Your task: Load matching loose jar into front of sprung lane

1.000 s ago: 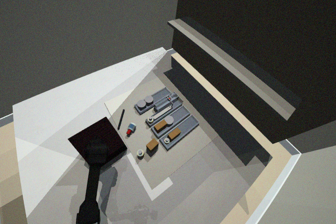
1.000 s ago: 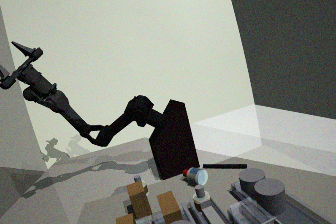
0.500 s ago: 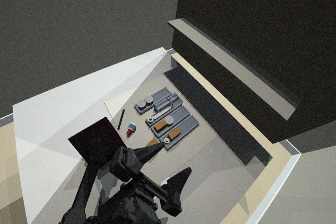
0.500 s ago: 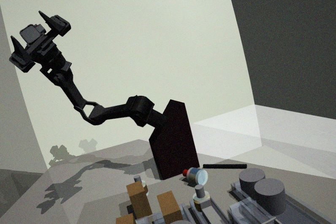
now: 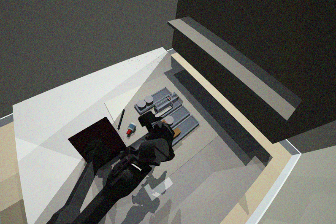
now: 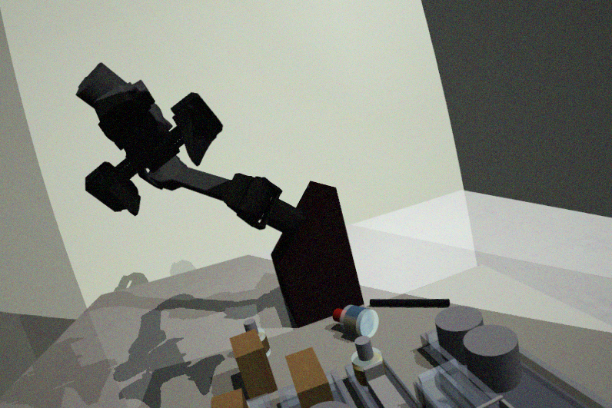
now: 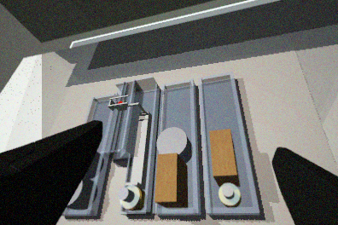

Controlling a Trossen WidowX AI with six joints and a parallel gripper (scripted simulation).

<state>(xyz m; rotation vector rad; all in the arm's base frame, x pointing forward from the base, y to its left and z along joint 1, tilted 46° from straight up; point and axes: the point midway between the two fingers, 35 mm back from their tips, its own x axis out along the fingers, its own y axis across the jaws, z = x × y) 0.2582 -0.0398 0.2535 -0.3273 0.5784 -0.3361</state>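
Observation:
My gripper [image 6: 167,189] [image 7: 188,141] is open and empty, high above the table; its fingers stand wide apart in the wrist view. The sprung lane [image 7: 154,141] is second from the left in the wrist view. A jar [image 6: 367,359] [image 7: 131,198] with a grey cap and pale shoulder stands at its front end, and a whitish strip [image 7: 140,150] runs behind it. A similar grey-capped jar [image 6: 264,341] stands loose on the table in the exterior view, partly behind a brown block [image 6: 253,363]. In the top view the arm hides it. A blue-labelled jar with a red cap [image 5: 131,129] [image 6: 357,320] lies on its side.
Grey cylinders [image 5: 148,100] [image 6: 490,356] stand in the leftmost lane. The third lane holds a grey cylinder [image 7: 171,140] and a brown block [image 7: 167,177]. The fourth holds a brown block [image 7: 223,152] and a capped jar [image 7: 230,193]. A black rod [image 5: 121,119] [image 6: 409,303] lies nearby.

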